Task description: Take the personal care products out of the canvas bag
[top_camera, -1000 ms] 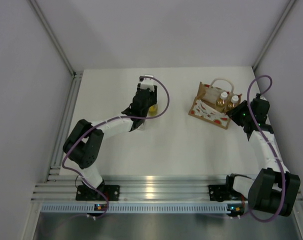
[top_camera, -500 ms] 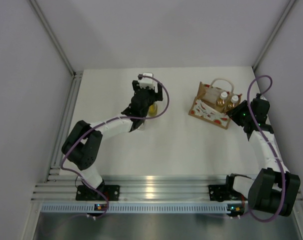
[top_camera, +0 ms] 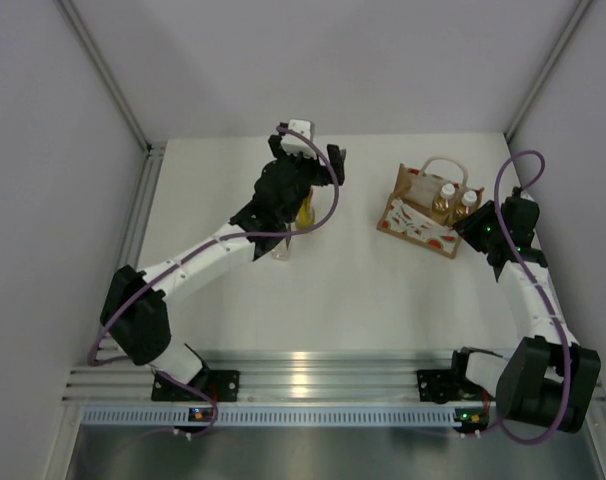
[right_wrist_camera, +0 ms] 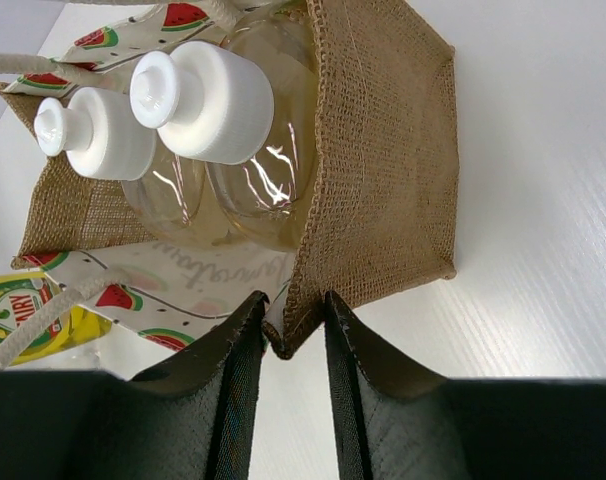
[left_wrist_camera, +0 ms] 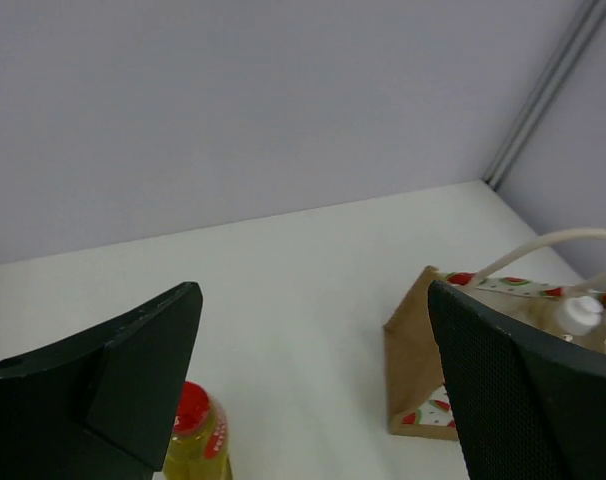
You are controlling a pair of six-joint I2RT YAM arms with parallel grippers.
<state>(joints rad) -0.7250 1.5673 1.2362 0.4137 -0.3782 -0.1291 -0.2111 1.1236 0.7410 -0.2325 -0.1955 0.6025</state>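
The canvas bag point(top_camera: 415, 218) stands at the right, tan with a watermelon-print panel. Two amber-filled bottles with white caps point(top_camera: 447, 192) point(right_wrist_camera: 203, 100) stand inside it. My right gripper point(right_wrist_camera: 293, 318) is shut on the bag's near corner point(top_camera: 480, 232). A yellow bottle with a red cap point(top_camera: 305, 212) point(left_wrist_camera: 195, 440) stands on the table left of the bag. My left gripper point(left_wrist_camera: 313, 295) point(top_camera: 313, 178) hangs open above and just behind it, empty, with the bottle low by its left finger. A small clear bottle point(top_camera: 281, 248) stands beside the left forearm.
The white table point(top_camera: 363, 290) is walled by grey panels on three sides. An aluminium rail point(top_camera: 303, 385) runs along the near edge by the arm bases. The bag's white handle loop point(left_wrist_camera: 563, 245) arches above its opening.
My left gripper has opened off the yellow bottle and lifted away toward the back, leaving it standing. The right gripper has kept its pinch on the bag.
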